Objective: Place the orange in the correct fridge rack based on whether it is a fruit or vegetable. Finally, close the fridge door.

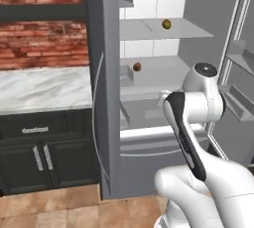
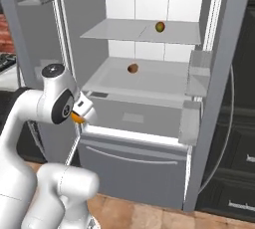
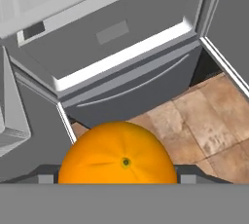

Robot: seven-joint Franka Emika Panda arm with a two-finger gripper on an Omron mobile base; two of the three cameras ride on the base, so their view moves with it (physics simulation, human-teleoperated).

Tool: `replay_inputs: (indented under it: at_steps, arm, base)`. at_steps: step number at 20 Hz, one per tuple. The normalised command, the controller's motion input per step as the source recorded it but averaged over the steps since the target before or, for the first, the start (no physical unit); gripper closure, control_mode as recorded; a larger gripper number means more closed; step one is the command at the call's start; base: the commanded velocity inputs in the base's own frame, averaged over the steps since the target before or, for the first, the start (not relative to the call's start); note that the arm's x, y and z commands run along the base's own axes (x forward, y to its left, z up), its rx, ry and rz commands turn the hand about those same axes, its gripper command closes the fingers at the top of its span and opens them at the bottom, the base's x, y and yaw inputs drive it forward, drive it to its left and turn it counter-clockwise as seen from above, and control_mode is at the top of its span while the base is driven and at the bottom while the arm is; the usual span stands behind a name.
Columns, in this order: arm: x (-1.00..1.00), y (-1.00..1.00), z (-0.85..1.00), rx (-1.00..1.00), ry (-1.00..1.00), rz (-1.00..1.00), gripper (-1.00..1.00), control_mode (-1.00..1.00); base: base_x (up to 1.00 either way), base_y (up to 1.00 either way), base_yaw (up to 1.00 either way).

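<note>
**Orange held low at the open fridge, not yet shelved**

The two-finger gripper (image 3: 116,181) is closed around the small, smooth, bright orange ball (image 3: 118,155), which sits at 6 o'clock in the hand view with its stem dimple facing the camera; the finger tips themselves show on either side of the fruit, so the hold is judged from the way the ball sits between them. In the right base view a sliver of the orange (image 2: 76,118) peeks out beside the white wrist at 9 o'clock, low, above and left of the grey bottom drawer (image 2: 133,156). Held this low, the fruit clears the door and drawer front before any lift.

At 12 o'clock in the right base view lies the thin, pale grey upper fridge rack (image 2: 119,30), carrying a greenish-yellow round fruit (image 2: 160,26). One level down, the similar lower shelf (image 2: 149,78) bears a brown round item (image 2: 132,68). Since fruit already rests on the upper rack, that is probably the orange's place. The open grey fridge door (image 1: 101,83) stands at 9 o'clock of the interior in the left base view, still to be shut
</note>
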Motion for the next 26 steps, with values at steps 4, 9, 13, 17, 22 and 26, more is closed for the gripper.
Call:
replay_inputs:
  at_steps: [4,9,13,17,22,26]
  arm:
    - [0.00,0.00,0.00,0.00,0.00,0.00,1.00,1.00]
    - [0.00,0.00,0.00,0.00,0.00,0.00,1.00,1.00]
    - [0.00,0.00,0.00,0.00,0.00,0.00,1.00,1.00]
    - [0.00,0.00,0.00,0.00,0.00,0.00,1.00,1.00]
    - [0.00,0.00,0.00,0.00,0.00,0.00,1.00,1.00]
    - [0.00,0.00,0.00,0.00,0.00,0.00,1.00,1.00]
  base:
    - [0.74,-0.20,0.00]
    - [0.68,-0.27,0.00]
    - [0.53,-0.37,0.00]
    - [0.34,-0.39,0.00]
    - [0.36,-0.37,0.00]
    - [0.36,-0.32,0.00]
